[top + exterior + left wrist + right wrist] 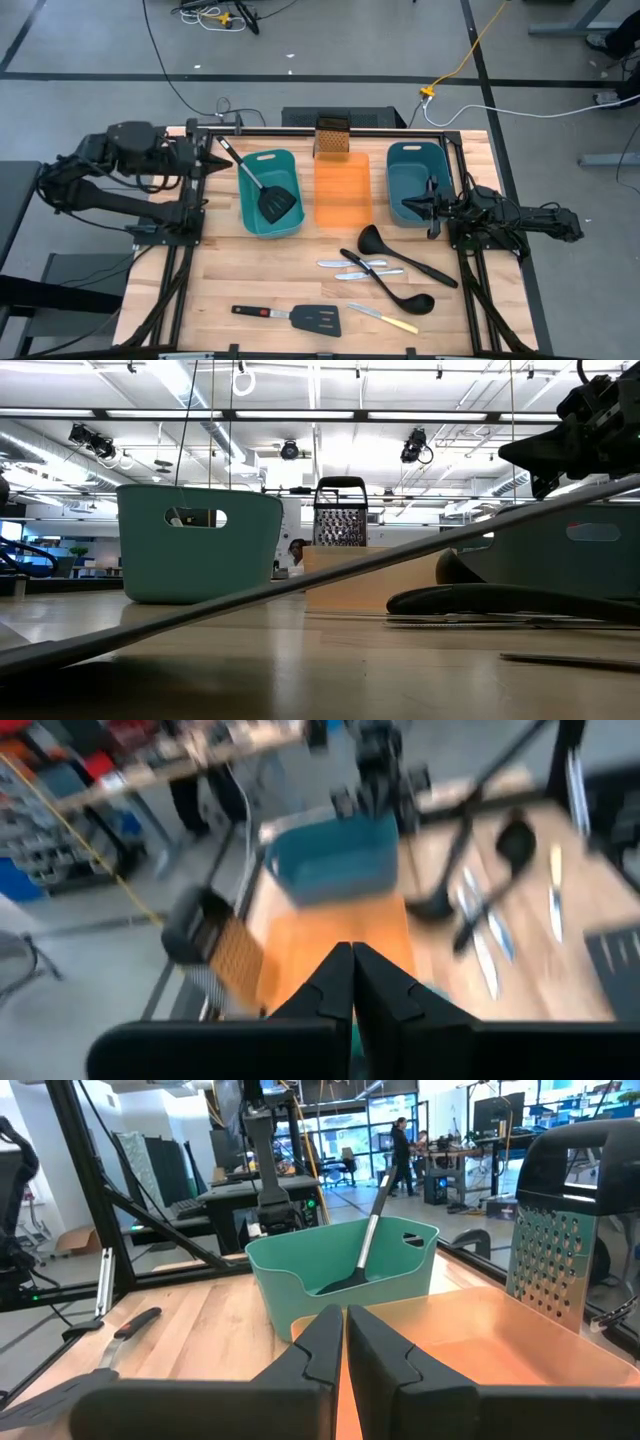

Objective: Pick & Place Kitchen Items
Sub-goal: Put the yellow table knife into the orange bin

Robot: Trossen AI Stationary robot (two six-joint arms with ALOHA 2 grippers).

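Left gripper [218,160] upper left of frame, jaws closed, empty. Right gripper [412,204] over right teal tub [417,160], jaws closed, apparently empty. One spatula [262,190] leans in left teal tub [268,222]. Ladles [400,258], table knives [358,268], red-marked spatula [295,317], yellow-handled knife [384,319] lie lower centre on table [220,270].

The left arm was bent at the left edge of the table, and its left gripper [351,982] had its fingers pressed together. The right arm waited at the right side, its right gripper [343,1342] closed too, holding nothing.
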